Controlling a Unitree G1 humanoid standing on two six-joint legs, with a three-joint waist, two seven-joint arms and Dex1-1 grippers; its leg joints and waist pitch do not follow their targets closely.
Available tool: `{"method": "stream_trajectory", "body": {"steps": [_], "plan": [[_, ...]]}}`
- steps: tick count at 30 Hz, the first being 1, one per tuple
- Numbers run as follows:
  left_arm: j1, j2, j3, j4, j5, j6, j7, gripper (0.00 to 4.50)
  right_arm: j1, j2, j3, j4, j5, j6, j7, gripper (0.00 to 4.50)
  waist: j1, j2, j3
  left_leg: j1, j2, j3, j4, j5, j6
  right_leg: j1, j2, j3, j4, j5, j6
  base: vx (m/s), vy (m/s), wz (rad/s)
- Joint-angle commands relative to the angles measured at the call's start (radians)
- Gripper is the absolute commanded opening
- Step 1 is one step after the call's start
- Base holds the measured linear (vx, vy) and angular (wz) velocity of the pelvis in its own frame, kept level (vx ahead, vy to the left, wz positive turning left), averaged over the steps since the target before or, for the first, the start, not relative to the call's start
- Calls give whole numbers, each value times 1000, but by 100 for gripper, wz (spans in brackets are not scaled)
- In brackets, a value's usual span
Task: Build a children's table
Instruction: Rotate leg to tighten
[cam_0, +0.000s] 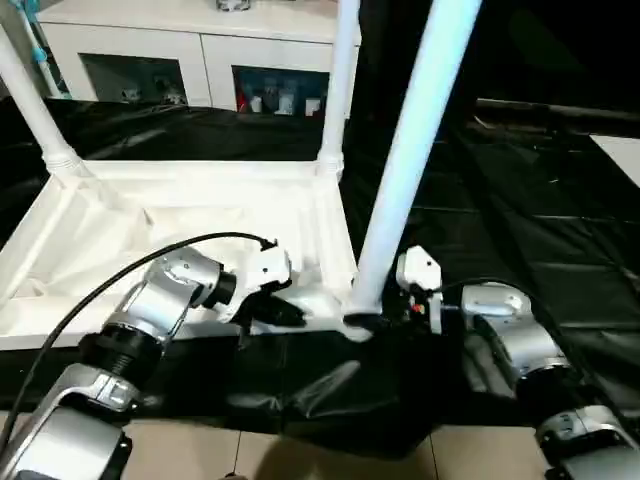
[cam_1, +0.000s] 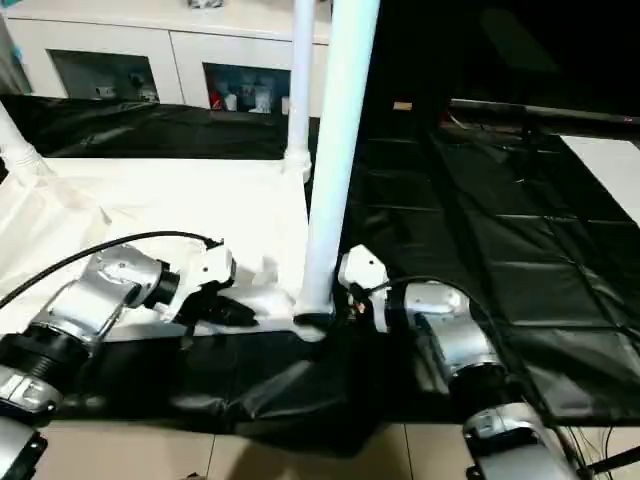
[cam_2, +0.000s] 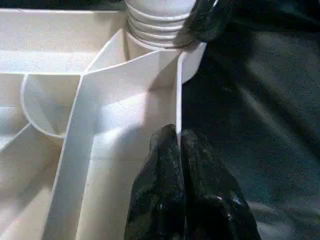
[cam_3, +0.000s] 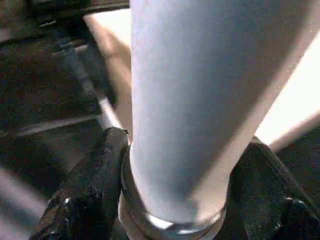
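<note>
I pinch the upturned white plastic tabletop's (cam_0: 180, 230) thin rim with my left gripper (cam_2: 178, 145), steadying it on black sheeting (near corner), while my right gripper (cam_3: 175, 190) clasps the white tube leg (cam_0: 410, 170), seating it.

Smooth white plastic table (cam_0: 190, 215) and leg (cam_0: 410, 150) (slightly glossy); shiny, wrinkled black sheeting (cam_0: 520, 230).

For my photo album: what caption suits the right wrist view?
Right claw closing around the base of a white table leg, over a black sheet.

White glass-doored cabinet (cam_0: 200, 40) behind black sheeting (cam_0: 530, 250); tiled floor (cam_0: 200, 450).
</note>
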Motion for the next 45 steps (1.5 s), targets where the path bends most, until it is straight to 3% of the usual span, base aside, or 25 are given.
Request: {"method": "stream_trajectory", "body": {"steps": [1,2,7,10,11,14,19,20,25,27,32,34,35,37,38,42,45], "plan": [[7,-49,-25,83,50,17,129,0,5,43,-13,38,-23,18,-136,262,-2,4,-43,15,16,3,-71,-316,-5,23,-40,28,-83,-253,-209,0,0,0],[2,-61,-24,94,52,18,147,0,7,60,-15,41,-25,27,-164,262,-2,3,-44,17,16,-1,-74,-349,-17,22,-42,28,-89,-314,-184,0,0,0],[-41,-125,-3,161,55,24,268,0,-19,141,-26,104,-57,74,-374,262,-7,7,-42,16,14,-8,-80,-399,-34,18,-41,26,-97,-381,-151,0,0,0],[-81,-177,22,222,54,29,370,0,-70,203,-54,179,-60,106,-533,262,-13,10,-41,20,11,-9,-81,-426,-50,9,-40,26,-101,-419,-142,0,0,0],[-113,-222,43,277,49,26,423,0,-122,255,-89,251,-51,132,-653,262,-13,11,-39,20,10,-10,-81,-440,-50,6,-41,26,-106,-439,-132,0,0,0],[-135,-260,50,323,41,18,425,0,-182,314,-128,314,-31,149,-741,262,-18,8,-40,21,8,-14,-81,-465,-51,4,-43,23,-109,-475,-119,0,0,0],[-139,-263,41,341,47,13,407,0,-194,331,-98,328,-62,150,-728,262,-22,7,-41,17,10,-12,-82,-461,-35,3,-41,25,-108,-410,-125,0,0,0],[-142,-261,41,348,48,9,408,0,-193,333,-100,330,-60,149,-719,318,-21,5,-41,14,10,-11,-82,-451,-31,5,-41,25,-107,-399,-128,0,0,0],[-143,-249,38,364,54,-5,373,0,-191,314,-108,330,-70,126,-699,369,-25,3,-40,16,11,-12,-85,-477,-34,2,-41,25,-111,-427,-122,0,0,0],[-142,-239,29,377,66,-10,331,0,-199,277,-87,327,-105,91,-675,383,-26,3,-41,15,12,-14,-86,-478,-36,2,-43,25,-112,-437,-119,0,0,0],[-118,-191,-20,336,77,-1,189,0,-160,154,6,196,-150,51,-444,404,-23,5,-46,7,15,-9,-84,-407,-21,12,-39,27,-100,-305,-150,11,-1,1],[-103,-160,-45,312,83,-11,111,0,-127,83,32,111,-135,36,-297,404,-15,-2,-48,4,16,-4,-78,-355,10,24,-37,27,-94,-210,-160,30,-3,2],[-95,-143,-54,298,83,-19,72,0,-105,40,44,66,-127,21,-219,404,-15,1,-51,5,16,1,-71,-303,29,25,-35,29,-84,-109,-195,0,0,0],[-91,-136,-58,291,83,-23,55,0,-96,22,48,48,-124,13,-186,404,-12,2,-53,4,16,-1,-71,-283,33,30,-36,27,-80,-78,-207,62,-7,1],[-71,-107,-70,253,75,-35,-26,0,-67,-35,49,-10,-89,17,-73,404,0,4,-55,5,14,5,-61,-205,61,37,-33,26,-68,54,-242,60,-8,0],[-35,-57,-89,161,50,-15,-136,0,-24,-113,48,-76,-20,47,98,404,13,6,-55,7,19,8,-58,-181,84,41,-30,21,-57,118,-273,14,-1,0],[-18,-29,-101,116,48,-2,-170,0,0,-141,65,-119,-6,69,171,404,19,5,-53,8,20,9,-59,-194,82,41,-32,21,-60,76,-275,0,0,0]]}}
